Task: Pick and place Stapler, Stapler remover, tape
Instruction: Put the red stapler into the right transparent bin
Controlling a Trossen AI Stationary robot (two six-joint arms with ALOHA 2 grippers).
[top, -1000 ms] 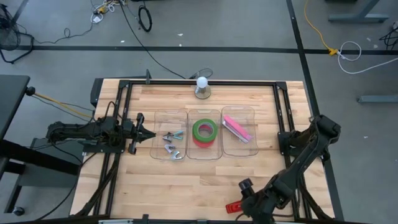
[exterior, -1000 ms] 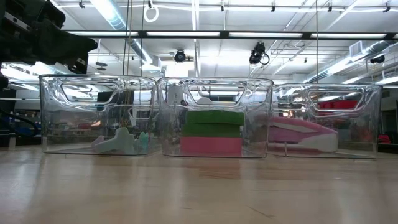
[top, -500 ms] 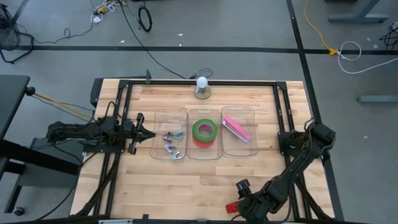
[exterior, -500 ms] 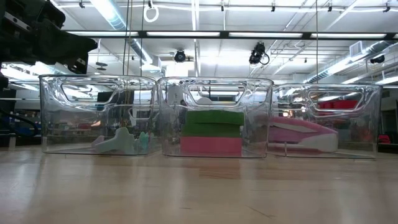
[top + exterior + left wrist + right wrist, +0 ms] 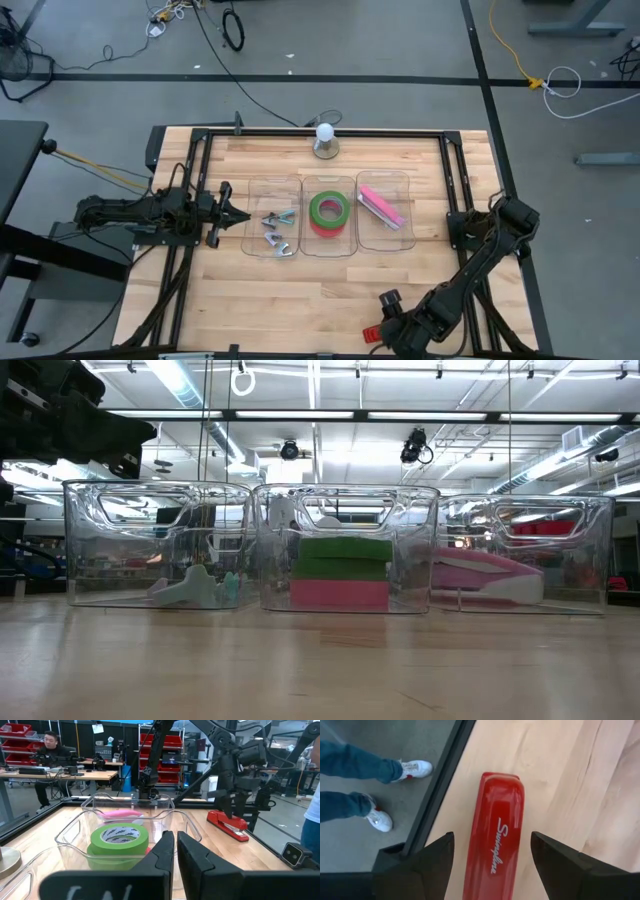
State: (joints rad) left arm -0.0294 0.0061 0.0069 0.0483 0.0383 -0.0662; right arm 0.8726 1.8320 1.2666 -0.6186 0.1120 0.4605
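Note:
A red stapler (image 5: 495, 840) lies flat on the wood near the table's front edge (image 5: 374, 334). My right gripper (image 5: 492, 836) hangs over it, pointing steeply down and open, with one finger on either side and clear of it. It also shows in the left wrist view (image 5: 233, 802) above the red stapler (image 5: 227, 824). Three clear bins stand in a row: stapler removers (image 5: 278, 232) in the left, the green tape (image 5: 329, 212) in the middle, a pink stapler (image 5: 382, 205) in the right. My left gripper (image 5: 243, 216) waits shut and level, left of the bins.
A white ball on a round grey base (image 5: 325, 140) stands at the table's far edge. A black frame rail (image 5: 440, 785) runs just beside the red stapler. A person's legs and white shoes (image 5: 395, 772) show on the floor past that rail. Bare wood lies in front of the bins.
My right gripper has sunk toward the red stapler, most of it in the first half second, staying open. The left arm, bins and stapler have kept still.

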